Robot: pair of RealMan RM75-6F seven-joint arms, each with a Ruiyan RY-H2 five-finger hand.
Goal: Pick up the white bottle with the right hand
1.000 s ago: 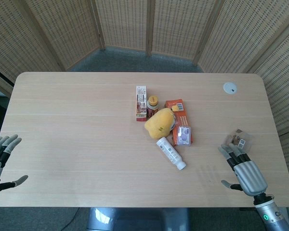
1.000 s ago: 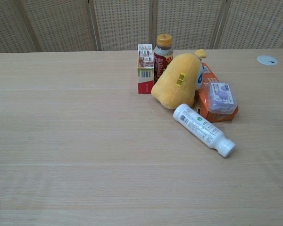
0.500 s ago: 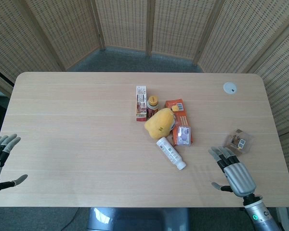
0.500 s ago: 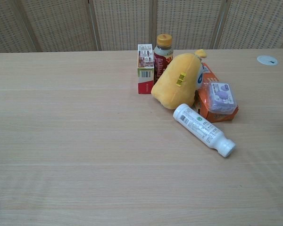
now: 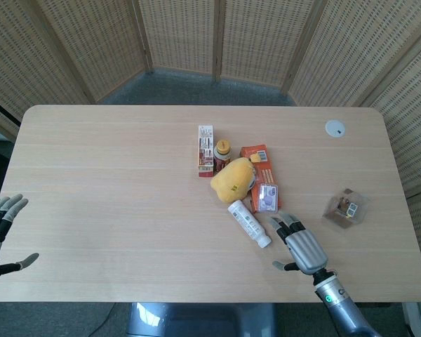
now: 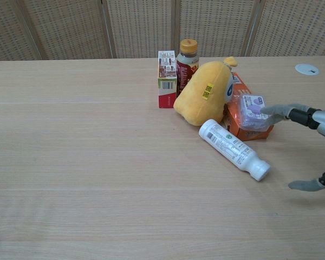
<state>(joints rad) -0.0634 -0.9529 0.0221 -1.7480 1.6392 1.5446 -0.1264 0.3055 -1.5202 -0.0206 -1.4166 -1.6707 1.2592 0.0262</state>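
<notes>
The white bottle (image 5: 249, 223) lies on its side near the middle of the table (image 5: 112, 175), its cap end pointing toward the near right and its flat base toward the far left, just in front of the yellow plush toy (image 5: 233, 178). In the chest view the bottle (image 6: 234, 149) shows a printed label along its body, and its base sits just beside the foot of the plush (image 6: 203, 93).

The right hand (image 5: 299, 243) hovers just to the right of the bottle's cap end — fingers spread and extended toward the far side, thumb held out to the left, grasping nothing. It is not touching the bottle. The chest view catches only part of this hand (image 6: 306, 146) at the right edge: one finger reaches in over the purple-topped packet (image 6: 252, 111) and the thumb tip shows lower down, with open space between them.

The left hand (image 5: 0, 232) sits at the near left edge of the table, well apart from everything, fingers apart and empty.

Behind the plush stand a tall red-and-white carton (image 5: 205, 149) and a brown bottle with an orange cap (image 5: 222, 154), side by side. To the right of the plush lies an orange box (image 5: 257, 163) with the purple-topped packet resting on its near end. A small clear-wrapped cube (image 5: 347, 208) sits alone to the right, and a white round disc (image 5: 335, 128) lies near the far right corner.
</notes>
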